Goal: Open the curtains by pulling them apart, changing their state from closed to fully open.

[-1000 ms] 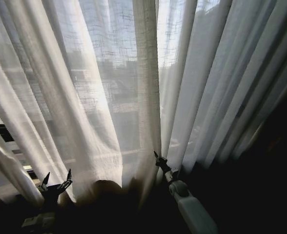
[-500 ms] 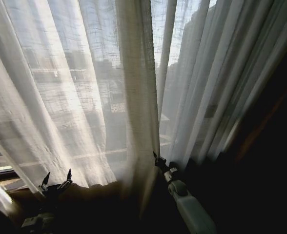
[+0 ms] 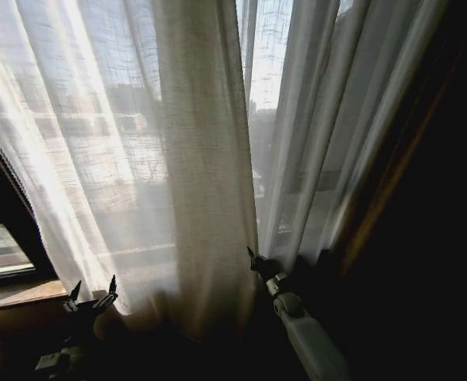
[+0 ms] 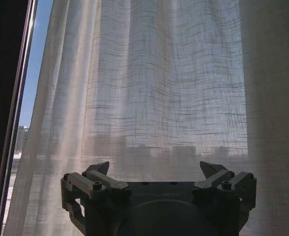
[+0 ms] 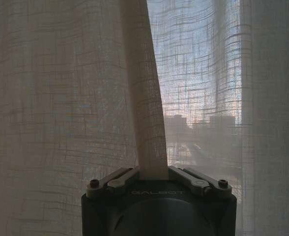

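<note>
Since 1.0 s ago the whole head view has swung, so the camera has moved: the folds that bunched at far left are gone and a dark window frame (image 3: 11, 206) with a strip of bare pane and sill now shows there; the dark area at right is wider. Both arms sit at the same spots in the head picture.

Left end effector (image 3: 90, 295): low at left, fingers spread apart, nothing between them, standing just in front of the fabric's lower part. Wrist view confirms the wide gap, with cloth behind.

Curtains (image 3: 194, 159): sheer white, loose grid weave, long vertical pleats, backlit; city buildings show faintly through. They hang across the window from left of centre to right, with a narrow bright slit up centre.

Right end effector (image 3: 253, 258): at centre bottom, clamped on one narrow fold of the curtains; in its wrist view that fold (image 5: 147, 113) rises taut from between the closed fingers. Embossed lettering on the housing is dim, apparently "GALBOT".
</note>
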Available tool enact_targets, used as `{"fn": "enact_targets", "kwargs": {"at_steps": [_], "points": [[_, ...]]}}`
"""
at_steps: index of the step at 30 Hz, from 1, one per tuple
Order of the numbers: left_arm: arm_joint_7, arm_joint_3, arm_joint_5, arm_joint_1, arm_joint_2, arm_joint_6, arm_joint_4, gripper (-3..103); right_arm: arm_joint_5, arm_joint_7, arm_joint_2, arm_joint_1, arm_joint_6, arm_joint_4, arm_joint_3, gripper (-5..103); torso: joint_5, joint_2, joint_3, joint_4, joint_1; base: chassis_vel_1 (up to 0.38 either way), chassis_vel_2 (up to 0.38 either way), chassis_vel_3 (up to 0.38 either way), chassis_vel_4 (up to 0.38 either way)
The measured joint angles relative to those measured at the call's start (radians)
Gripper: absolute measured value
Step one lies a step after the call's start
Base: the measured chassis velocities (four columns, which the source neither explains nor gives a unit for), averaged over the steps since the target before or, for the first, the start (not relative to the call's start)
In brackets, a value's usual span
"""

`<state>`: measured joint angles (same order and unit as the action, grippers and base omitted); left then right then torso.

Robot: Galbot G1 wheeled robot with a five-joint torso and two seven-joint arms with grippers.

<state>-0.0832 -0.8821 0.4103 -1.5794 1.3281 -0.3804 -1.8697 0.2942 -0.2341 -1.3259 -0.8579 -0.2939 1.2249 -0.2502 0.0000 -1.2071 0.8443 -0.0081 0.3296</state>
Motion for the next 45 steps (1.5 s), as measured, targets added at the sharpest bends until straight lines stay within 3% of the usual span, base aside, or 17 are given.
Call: {"fn": "enact_targets", "kwargs": {"at_steps": [13,26,35,45], "points": [[0.000,0.000,0.000,0.000,0.000,0.000,0.000,100,-0.026,0.007,-0.002,-0.017,0.026,0.002,-0.016,0,-0.0004,0.000,0.000,0.0002,0.000,-0.310,-0.204,0.322,0.188],[0.000,0.000,0.000,0.000,0.000,0.000,0.000,100,-0.022,-0.010,0.000,-0.020,0.027,0.005,-0.022,0,-0.0001,0.000,0.000,-0.0001,0.000,-0.522,-0.233,0.516,0.243],[0.000,0.000,0.000,0.000,0.000,0.000,0.000,100,-0.058,0.083,-0.008,-0.017,-0.009,-0.001,-0.004,0,0.0002,0.000,0.000,-0.0003,0.001,-0.368,-0.167,0.363,0.177],[0.000,-0.001,0.000,0.000,0.000,0.000,0.000,100,-0.124,0.148,0.000,-0.040,-0.003,0.007,-0.006,0,-0.0006,0.000,0.000,0.0004,-0.001,0.024,0.005,-0.014,0.002]]}}
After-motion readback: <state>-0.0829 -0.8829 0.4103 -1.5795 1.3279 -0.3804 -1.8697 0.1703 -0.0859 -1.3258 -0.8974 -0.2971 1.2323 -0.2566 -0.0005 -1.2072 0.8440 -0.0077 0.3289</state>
